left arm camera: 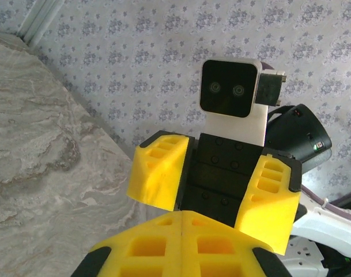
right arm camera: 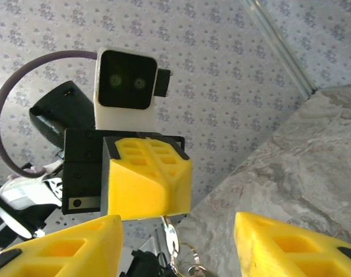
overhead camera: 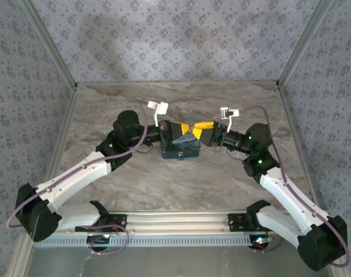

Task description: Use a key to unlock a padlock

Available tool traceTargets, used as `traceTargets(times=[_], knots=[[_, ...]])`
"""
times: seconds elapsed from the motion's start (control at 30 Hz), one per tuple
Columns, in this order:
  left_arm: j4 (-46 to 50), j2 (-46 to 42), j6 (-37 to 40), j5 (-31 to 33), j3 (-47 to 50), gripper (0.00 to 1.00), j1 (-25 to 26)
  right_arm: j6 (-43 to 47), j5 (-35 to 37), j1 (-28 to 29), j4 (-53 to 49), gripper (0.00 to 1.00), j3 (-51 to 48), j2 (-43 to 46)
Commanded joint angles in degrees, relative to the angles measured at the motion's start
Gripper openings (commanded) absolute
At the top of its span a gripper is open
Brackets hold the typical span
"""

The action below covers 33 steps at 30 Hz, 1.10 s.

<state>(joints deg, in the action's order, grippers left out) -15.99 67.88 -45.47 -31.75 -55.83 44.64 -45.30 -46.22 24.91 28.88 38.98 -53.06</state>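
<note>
Yellow-fingered left gripper [right arm camera: 163,214] pinches the key [right arm camera: 170,239] (ring [right arm camera: 189,259] dangling); right gripper [left arm camera: 212,193] gapes wide, empty.

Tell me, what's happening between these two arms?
The arms meet nose to nose above mid-table. The left gripper is shut on a key, which hangs below it. The right gripper faces it, jaws open, holding nothing. A dark block sits on the table beneath them; whether it is the padlock is unclear.
</note>
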Motion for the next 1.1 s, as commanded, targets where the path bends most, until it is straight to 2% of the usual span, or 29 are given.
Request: traceTargets(times=[0.0, 0.4, 0.83, 0.97, 1.07], knots=[[0.0, -0.4, 0.9, -1.9, -2.9, 0.0, -0.2, -0.1, -3.9, 0.5, 0.4, 0.53, 2.4, -0.5], [0.2, -0.5, 1.4, -2.1, -2.8, 0.0, -0.2, 1.3, -4.5, 1.1, -1.4, 0.38, 2.5, -0.8], [-0.3, -0.3, 1.2, -2.8, -2.6, 0.0, -0.2, 2.8, -4.5, 1.4, -3.9, 0.3, 2.7, -1.1], [-0.2, -0.3, 1.4, -3.1, -2.6, 0.0, -0.2, 3.2, -4.3, 1.3, -4.3, 0.2, 2.6, -0.9], [0.3, -0.5, 1.7, -3.0, -2.7, 0.0, -0.2, 3.6, -4.5, 1.2, -4.4, 0.08, 2.4, -0.6]])
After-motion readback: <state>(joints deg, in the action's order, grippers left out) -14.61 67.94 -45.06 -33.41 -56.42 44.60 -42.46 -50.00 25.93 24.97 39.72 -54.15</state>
